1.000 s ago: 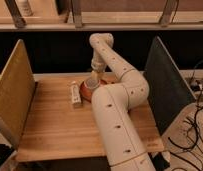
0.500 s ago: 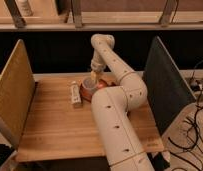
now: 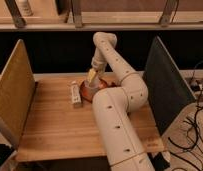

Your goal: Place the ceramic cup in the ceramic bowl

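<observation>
The table [image 3: 55, 125] is pale, matt wood with visible grain. The bowl [image 3: 87, 92] at frame centre looks glossy orange-red ceramic. The gripper [image 3: 93, 76] just above it and the arm [image 3: 115, 115] are smooth, cream plastic with a slight sheen.

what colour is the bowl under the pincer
Orange-red ceramic bowl, below the pincer, in the camera view.
</observation>
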`<state>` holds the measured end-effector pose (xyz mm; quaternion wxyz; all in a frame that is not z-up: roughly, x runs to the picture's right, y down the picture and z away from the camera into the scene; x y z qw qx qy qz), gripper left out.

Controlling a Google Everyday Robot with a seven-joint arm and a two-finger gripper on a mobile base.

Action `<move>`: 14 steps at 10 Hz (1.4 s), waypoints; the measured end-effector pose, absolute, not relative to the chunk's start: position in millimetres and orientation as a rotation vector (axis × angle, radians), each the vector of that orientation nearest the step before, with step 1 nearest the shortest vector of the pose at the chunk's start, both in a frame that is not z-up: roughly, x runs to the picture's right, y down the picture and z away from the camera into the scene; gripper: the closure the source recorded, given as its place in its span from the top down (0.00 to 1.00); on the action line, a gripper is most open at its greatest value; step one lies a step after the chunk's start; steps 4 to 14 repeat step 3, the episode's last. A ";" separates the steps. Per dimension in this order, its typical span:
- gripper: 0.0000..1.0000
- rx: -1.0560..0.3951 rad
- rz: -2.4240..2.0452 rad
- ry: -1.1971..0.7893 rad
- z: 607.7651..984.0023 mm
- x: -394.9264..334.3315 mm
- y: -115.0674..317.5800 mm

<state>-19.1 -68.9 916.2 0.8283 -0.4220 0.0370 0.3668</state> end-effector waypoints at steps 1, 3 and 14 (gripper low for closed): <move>0.80 -0.853 0.789 0.071 910.3 -9.2 -85.2; 0.80 -0.761 0.832 0.061 894.9 19.9 -119.7; 0.80 -0.761 0.832 0.061 894.9 19.9 -119.7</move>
